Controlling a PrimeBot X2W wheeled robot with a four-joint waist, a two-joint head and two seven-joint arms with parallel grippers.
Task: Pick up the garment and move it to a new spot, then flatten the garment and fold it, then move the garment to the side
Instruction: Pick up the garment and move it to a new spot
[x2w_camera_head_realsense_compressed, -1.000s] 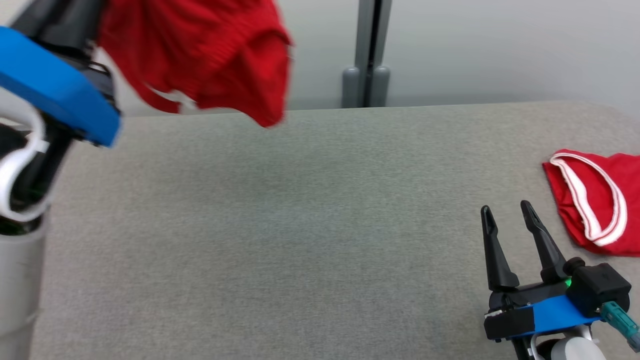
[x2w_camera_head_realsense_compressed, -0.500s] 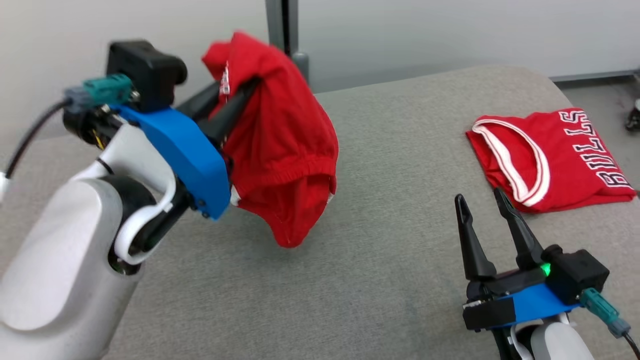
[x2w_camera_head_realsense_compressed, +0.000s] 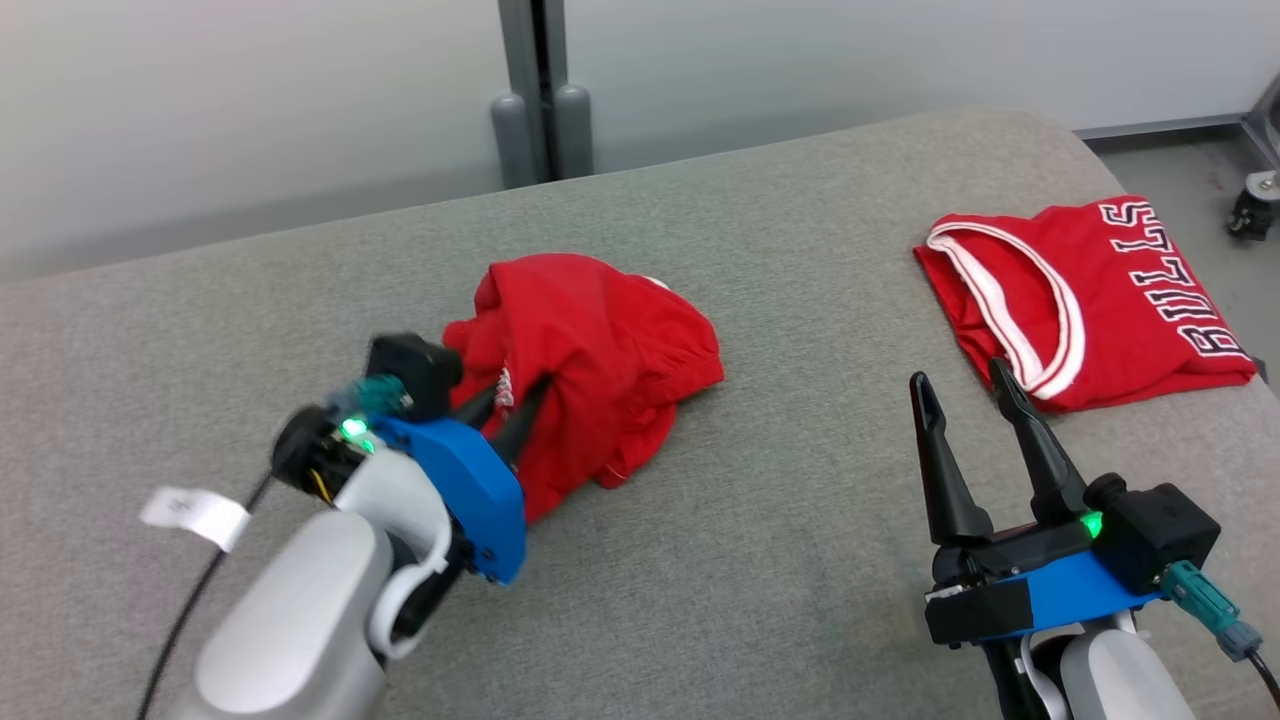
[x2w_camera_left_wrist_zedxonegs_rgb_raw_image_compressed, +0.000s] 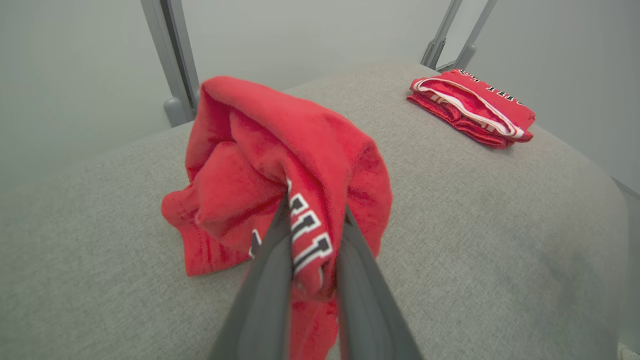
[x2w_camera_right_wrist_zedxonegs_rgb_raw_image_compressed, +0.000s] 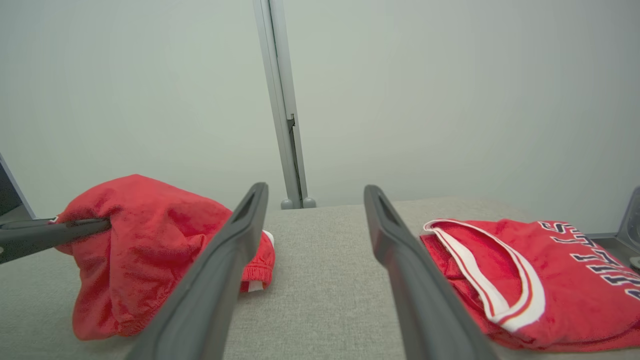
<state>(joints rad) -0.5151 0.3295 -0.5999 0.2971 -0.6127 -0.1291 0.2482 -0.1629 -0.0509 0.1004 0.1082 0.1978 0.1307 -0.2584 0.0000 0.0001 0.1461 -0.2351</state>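
A: Where's the red garment (x2w_camera_head_realsense_compressed: 590, 370)?
B: Crumpled in the middle of the frame, on the gray tabletop (x2w_camera_head_realsense_compressed: 800, 520). The left gripper (x2w_camera_head_realsense_compressed: 520, 395) is pinched tight on a bunch of it.
A: And the right gripper (x2w_camera_head_realsense_compressed: 957, 380)?
B: Lower right, wide open, holding nothing.
A: What's left?
B: It looks moved, I think. Flattening, folding and putting aside are not done yet.

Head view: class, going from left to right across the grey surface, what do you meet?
White tag → left gripper → crumpled red garment → right gripper → folded red jersey.
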